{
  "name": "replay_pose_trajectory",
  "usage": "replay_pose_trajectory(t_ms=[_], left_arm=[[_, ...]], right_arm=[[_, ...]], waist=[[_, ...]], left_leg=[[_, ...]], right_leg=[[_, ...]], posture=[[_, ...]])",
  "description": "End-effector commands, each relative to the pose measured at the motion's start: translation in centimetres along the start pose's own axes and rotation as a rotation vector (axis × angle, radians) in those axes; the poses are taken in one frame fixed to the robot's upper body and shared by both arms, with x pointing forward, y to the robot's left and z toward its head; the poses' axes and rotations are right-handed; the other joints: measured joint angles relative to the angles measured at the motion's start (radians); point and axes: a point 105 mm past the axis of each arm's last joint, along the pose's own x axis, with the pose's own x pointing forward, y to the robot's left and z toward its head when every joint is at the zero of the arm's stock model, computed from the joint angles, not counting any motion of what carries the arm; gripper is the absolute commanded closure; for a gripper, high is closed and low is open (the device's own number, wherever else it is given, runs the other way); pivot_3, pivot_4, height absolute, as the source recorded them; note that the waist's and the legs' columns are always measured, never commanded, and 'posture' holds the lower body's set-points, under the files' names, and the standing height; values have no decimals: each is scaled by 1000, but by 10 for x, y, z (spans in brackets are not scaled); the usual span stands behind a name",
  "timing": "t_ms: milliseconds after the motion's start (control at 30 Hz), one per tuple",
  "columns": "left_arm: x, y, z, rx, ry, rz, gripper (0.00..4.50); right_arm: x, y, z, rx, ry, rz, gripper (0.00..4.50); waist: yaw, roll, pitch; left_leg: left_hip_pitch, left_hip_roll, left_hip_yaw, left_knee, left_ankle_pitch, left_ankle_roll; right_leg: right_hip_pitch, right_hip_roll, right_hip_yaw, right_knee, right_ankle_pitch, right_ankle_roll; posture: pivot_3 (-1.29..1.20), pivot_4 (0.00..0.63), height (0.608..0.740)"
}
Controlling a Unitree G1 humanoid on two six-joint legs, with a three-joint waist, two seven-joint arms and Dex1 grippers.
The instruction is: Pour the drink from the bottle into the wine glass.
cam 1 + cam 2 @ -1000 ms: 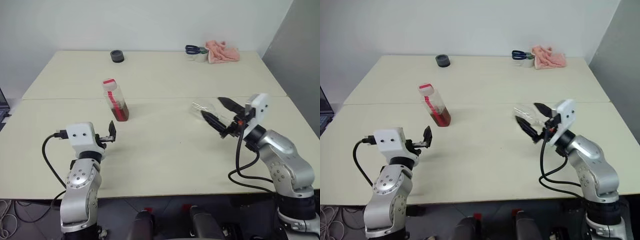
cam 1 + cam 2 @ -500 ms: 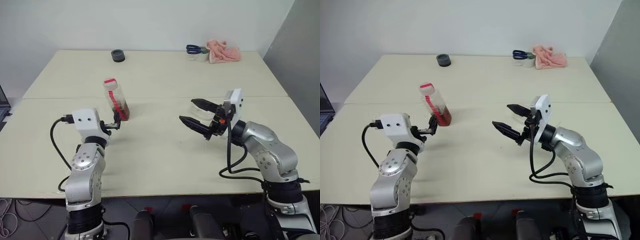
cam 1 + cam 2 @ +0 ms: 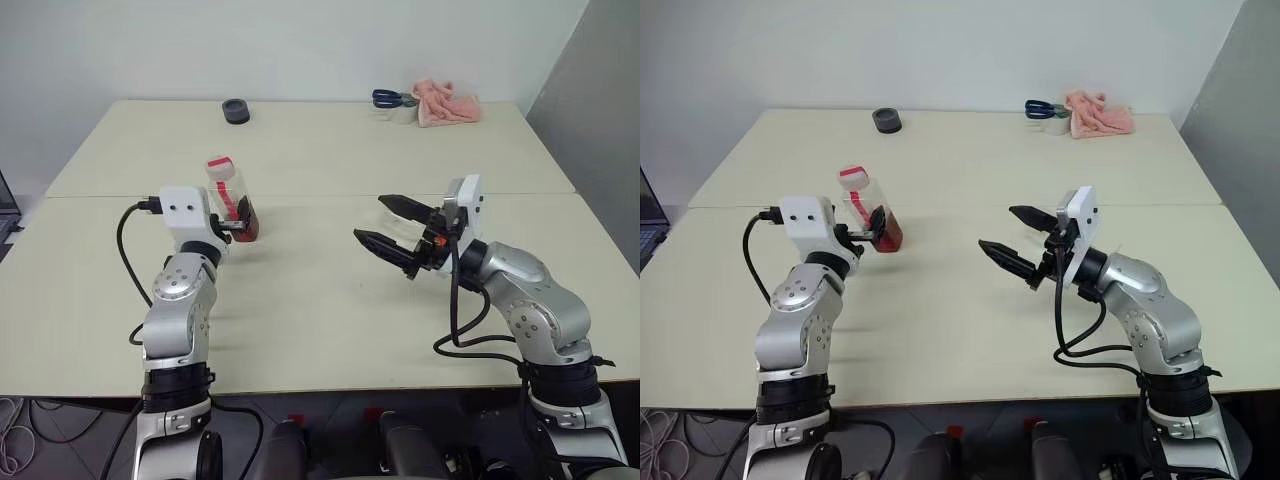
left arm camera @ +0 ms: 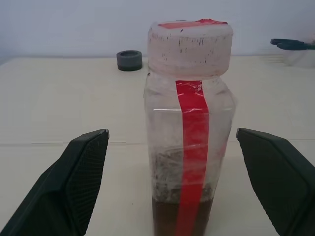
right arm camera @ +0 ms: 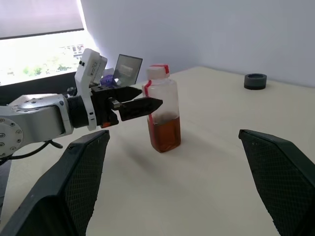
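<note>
Left gripper (image 4: pixel 170 196) now forward at the bottle (image 3: pixel 231 200), up from the near table (image 3: pixel 330 300) a second ago, fingers spread either side without touching, right gripper (image 3: pixel 392 228) shifted left, spread and empty, bottle upright mid-table with amber drink (image 4: pixel 179 221) at its base

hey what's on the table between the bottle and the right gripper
Nothing: in the left eye view only bare table lies between the bottle and the open right gripper.
</note>
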Motion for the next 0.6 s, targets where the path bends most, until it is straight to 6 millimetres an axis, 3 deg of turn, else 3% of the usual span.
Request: replay_pose_trajectory(t_ms=[33, 433, 600], left_arm=[[11, -9, 12, 13, -60, -46, 18], [34, -10, 18, 12, -128, -56, 18], [35, -10, 20, 12, -149, -55, 1261]], right_arm=[[0, 3, 18, -44, -57, -5, 0], [-4, -2, 20, -60, -65, -72, 0], [-6, -3, 20, -60, -66, -87, 0]], waist=[[0, 0, 0], [0, 0, 0], [0, 0, 0]], left_leg=[[0, 0, 0, 0, 0, 0], [0, 0, 0, 0, 0, 0], [0, 0, 0, 0, 0, 0]], right_leg=[[0, 0, 0, 0, 0, 0], [0, 0, 0, 0, 0, 0], [0, 0, 0, 0, 0, 0]], posture=[[0, 150, 740], [0, 150, 740], [0, 150, 740]])
